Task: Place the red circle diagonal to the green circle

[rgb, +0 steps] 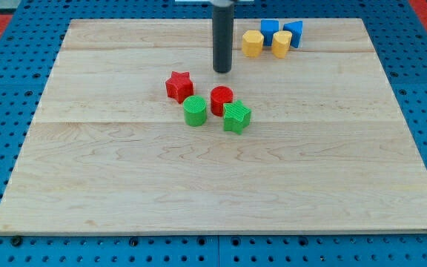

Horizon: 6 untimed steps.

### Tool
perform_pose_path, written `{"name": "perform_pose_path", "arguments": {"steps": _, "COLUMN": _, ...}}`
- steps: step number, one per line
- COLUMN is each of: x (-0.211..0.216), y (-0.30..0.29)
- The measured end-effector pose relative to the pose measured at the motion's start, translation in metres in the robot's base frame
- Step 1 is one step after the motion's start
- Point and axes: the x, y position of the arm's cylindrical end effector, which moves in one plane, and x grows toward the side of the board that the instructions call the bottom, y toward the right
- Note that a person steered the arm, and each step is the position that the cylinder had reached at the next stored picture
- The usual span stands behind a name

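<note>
The red circle (222, 99) sits near the middle of the wooden board (221, 185). The green circle (195, 111) is just down and to the view's left of it, close or touching. A green star (236, 117) lies just down and to the right of the red circle. A red star (179, 86) lies up and to the left of the green circle. My tip (222, 71) is on the board above the red circle, apart from it by a small gap.
Two yellow blocks (253, 43) (282, 44) and two blue blocks (270, 30) (294, 32) cluster at the view's top, right of the rod. Blue pegboard (6, 89) surrounds the board.
</note>
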Motion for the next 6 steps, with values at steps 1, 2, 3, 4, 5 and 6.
{"name": "perform_pose_path", "arguments": {"steps": 1, "x": 0.062, "y": 0.004}}
{"name": "perform_pose_path", "arguments": {"steps": 2, "x": 0.118, "y": -0.003}}
{"name": "perform_pose_path", "arguments": {"steps": 3, "x": 0.167, "y": -0.019}}
{"name": "perform_pose_path", "arguments": {"steps": 4, "x": 0.111, "y": -0.062}}
{"name": "perform_pose_path", "arguments": {"steps": 5, "x": 0.113, "y": -0.038}}
{"name": "perform_pose_path", "arguments": {"steps": 6, "x": 0.111, "y": -0.093}}
